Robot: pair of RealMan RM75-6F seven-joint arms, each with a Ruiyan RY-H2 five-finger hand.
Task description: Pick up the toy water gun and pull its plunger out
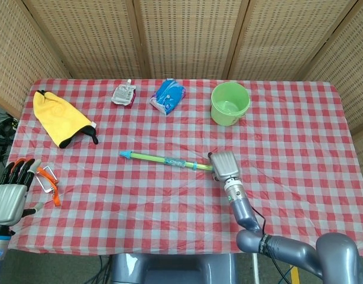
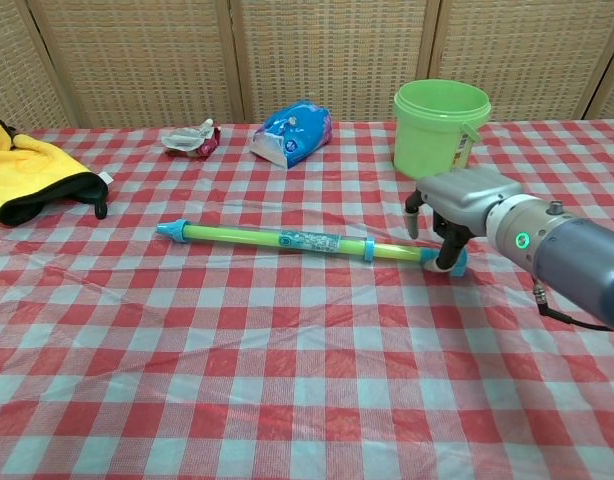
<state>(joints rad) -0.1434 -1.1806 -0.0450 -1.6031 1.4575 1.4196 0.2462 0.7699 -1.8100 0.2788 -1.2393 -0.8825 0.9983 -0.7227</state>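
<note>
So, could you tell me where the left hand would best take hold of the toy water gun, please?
Probably around the green barrel of the toy water gun, coming down from above. It lies flat on the table, a slim straight tube running left to right with bare cloth on both sides, so fingers can close across it. The right hand is already at the blue plunger end.

The desk is covered by a red-and-white checked cloth, a bit wrinkled. It's backed by woven wicker screen panels set in wooden frames, and everything is evenly lit.
</note>
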